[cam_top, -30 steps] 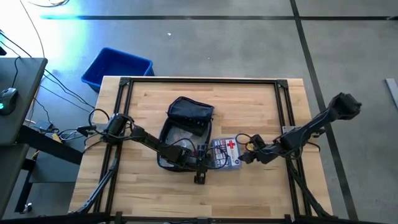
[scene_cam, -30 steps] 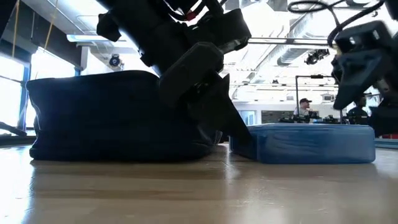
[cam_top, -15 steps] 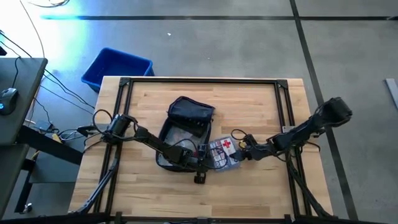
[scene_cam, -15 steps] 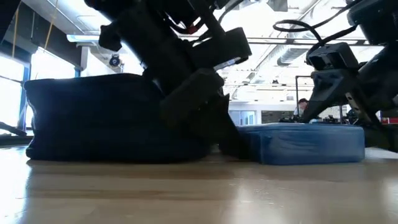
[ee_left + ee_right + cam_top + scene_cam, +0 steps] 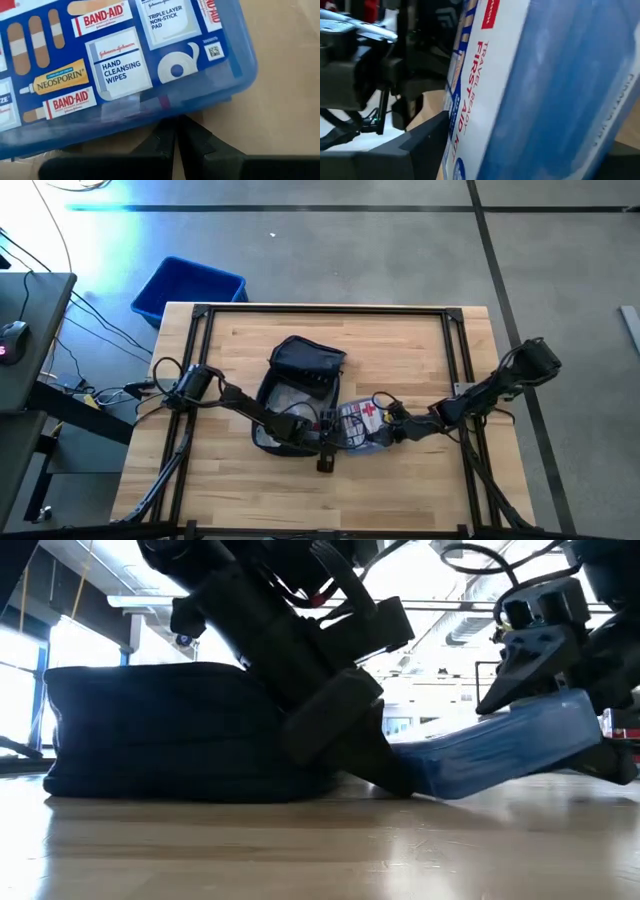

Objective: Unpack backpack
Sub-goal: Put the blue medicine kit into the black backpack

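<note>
The backpack (image 5: 295, 395) lies near the middle of the wooden table (image 5: 420, 490), unzipped, with its dark flap folded back toward the far edge and pale contents showing in the open mouth; in the low view it is a wide, dark, slumped shape (image 5: 150, 730) resting flat on the tabletop. Just beside it, on the right arm's side, is a blue first aid kit (image 5: 362, 423), a flat plastic case with a red cross on its white label. The right gripper (image 5: 392, 430) has its fingers around the kit's outer end, and in the low view that end is lifted off the table while the end nearest the backpack is still down, so the case (image 5: 500, 745) sits tilted. The left gripper (image 5: 322, 452) reaches across the backpack's front edge with its fingers (image 5: 170, 142) pressed together and holding nothing, their tips just below the kit's printed label (image 5: 115, 55). A blue bin (image 5: 187, 288) stands on the floor beyond the table's far left corner.
</note>
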Motion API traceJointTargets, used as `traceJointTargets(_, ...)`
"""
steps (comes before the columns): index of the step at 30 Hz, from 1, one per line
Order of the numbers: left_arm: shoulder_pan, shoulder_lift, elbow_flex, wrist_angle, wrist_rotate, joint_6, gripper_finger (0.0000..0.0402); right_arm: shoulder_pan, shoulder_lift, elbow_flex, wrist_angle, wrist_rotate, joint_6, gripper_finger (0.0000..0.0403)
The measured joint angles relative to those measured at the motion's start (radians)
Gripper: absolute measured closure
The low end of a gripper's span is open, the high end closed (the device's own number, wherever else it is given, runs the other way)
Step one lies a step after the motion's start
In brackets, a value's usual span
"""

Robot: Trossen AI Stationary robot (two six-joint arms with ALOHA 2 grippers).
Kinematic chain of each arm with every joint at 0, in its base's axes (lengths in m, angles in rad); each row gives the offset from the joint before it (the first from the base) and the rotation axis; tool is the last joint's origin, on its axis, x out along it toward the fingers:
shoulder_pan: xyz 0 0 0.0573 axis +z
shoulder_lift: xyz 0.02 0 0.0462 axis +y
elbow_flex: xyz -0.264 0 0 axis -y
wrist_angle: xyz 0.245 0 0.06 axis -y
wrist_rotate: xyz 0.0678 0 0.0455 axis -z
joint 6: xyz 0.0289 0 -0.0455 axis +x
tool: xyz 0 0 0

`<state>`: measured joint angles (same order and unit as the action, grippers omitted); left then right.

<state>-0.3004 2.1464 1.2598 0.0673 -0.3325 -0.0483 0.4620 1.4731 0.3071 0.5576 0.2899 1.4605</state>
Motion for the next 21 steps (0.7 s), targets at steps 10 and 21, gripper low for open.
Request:
traceJointTargets(10,-0.086,-0.122,0.035,-0.099,-0.086,0.047,0.0401,0.078,-0.079,0.001,0.033,0.082,-0.078,0.0262)
traceJointTargets(21,-0.389,-0.372,0.225,-0.440,-0.388,0.120,0.0401,0.039,-0.157,0.252,-0.082,0.136,-0.327,0.0262)
